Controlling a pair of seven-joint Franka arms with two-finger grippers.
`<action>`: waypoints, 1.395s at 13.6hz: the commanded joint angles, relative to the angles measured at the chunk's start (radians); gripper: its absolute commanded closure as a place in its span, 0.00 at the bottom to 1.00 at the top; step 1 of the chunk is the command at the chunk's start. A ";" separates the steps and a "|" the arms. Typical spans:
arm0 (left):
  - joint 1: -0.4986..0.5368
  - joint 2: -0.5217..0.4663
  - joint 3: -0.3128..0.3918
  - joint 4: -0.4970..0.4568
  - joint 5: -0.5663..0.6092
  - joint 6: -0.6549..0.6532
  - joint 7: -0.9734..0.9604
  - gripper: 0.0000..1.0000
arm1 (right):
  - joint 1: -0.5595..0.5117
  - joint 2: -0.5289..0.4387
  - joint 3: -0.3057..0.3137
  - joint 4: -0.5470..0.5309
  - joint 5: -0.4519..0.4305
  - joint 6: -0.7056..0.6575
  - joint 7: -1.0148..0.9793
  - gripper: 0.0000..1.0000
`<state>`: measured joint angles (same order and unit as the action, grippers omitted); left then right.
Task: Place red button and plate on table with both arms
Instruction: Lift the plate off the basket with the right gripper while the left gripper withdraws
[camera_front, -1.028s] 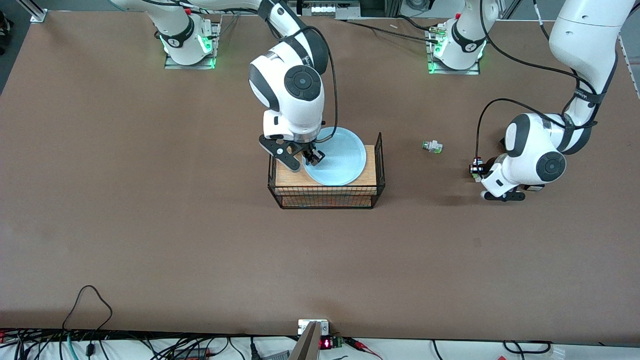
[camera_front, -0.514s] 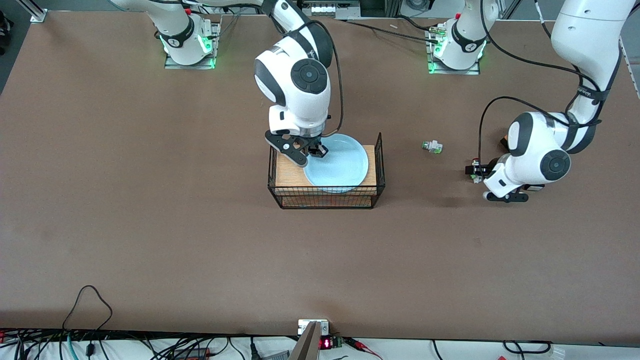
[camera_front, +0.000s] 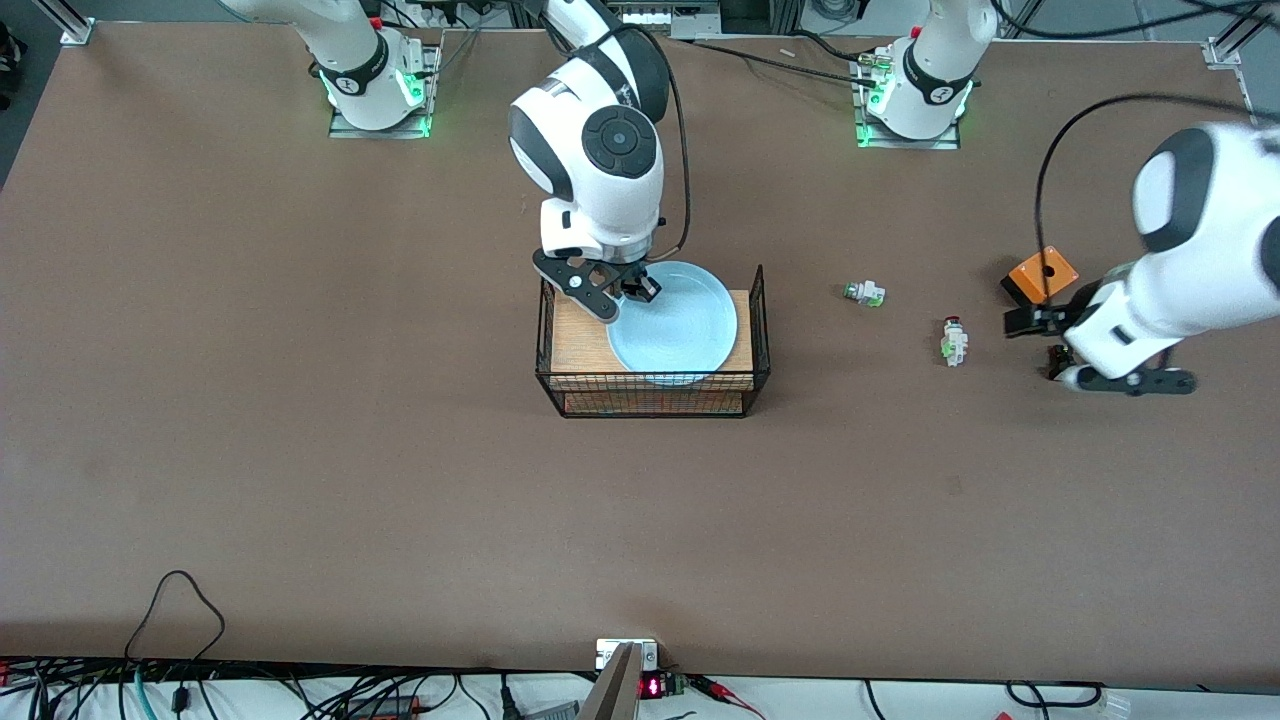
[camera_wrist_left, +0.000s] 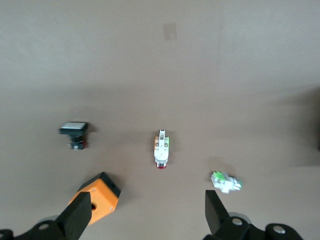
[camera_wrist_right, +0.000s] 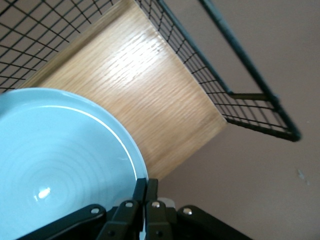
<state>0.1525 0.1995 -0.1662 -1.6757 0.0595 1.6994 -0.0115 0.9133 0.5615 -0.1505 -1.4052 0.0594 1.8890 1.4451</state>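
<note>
The red button (camera_front: 953, 341) lies on the brown table (camera_front: 400, 480), apart from any gripper; the left wrist view shows it (camera_wrist_left: 161, 149) lying flat. My left gripper (camera_front: 1038, 343) hangs open and empty above the table beside the button, toward the left arm's end (camera_wrist_left: 147, 212). The pale-blue plate (camera_front: 672, 325) rests on the wood-topped wire rack (camera_front: 655, 390). My right gripper (camera_front: 628, 291) is shut on the plate's rim, at the edge farther from the front camera. In the right wrist view the pads (camera_wrist_right: 146, 187) pinch the rim of the plate (camera_wrist_right: 60, 160).
A green-capped button (camera_front: 864, 293) lies between the rack and the red button. An orange box (camera_front: 1043, 273) sits close to the left gripper, and a black-and-white button (camera_wrist_left: 74, 131) lies beside it. The rack's raised wire side (camera_front: 760, 315) stands next to the plate.
My left gripper opened, left the red button on the table and drew up and away toward its arm's end. My right gripper closed on the plate's rim.
</note>
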 joint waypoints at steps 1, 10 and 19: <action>-0.007 0.044 -0.006 0.210 -0.013 -0.174 0.019 0.00 | 0.004 -0.032 -0.004 0.005 0.014 -0.057 0.004 1.00; -0.014 -0.003 0.000 0.258 -0.050 -0.264 -0.045 0.00 | -0.001 -0.146 -0.011 0.003 0.072 -0.159 0.004 1.00; -0.182 -0.043 0.188 0.249 -0.113 -0.238 -0.048 0.00 | 0.036 -0.233 -0.004 0.003 0.074 -0.370 0.063 1.00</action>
<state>-0.0117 0.1757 0.0035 -1.4334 -0.0423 1.4633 -0.0538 0.9319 0.3672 -0.1540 -1.4006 0.1172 1.5589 1.4598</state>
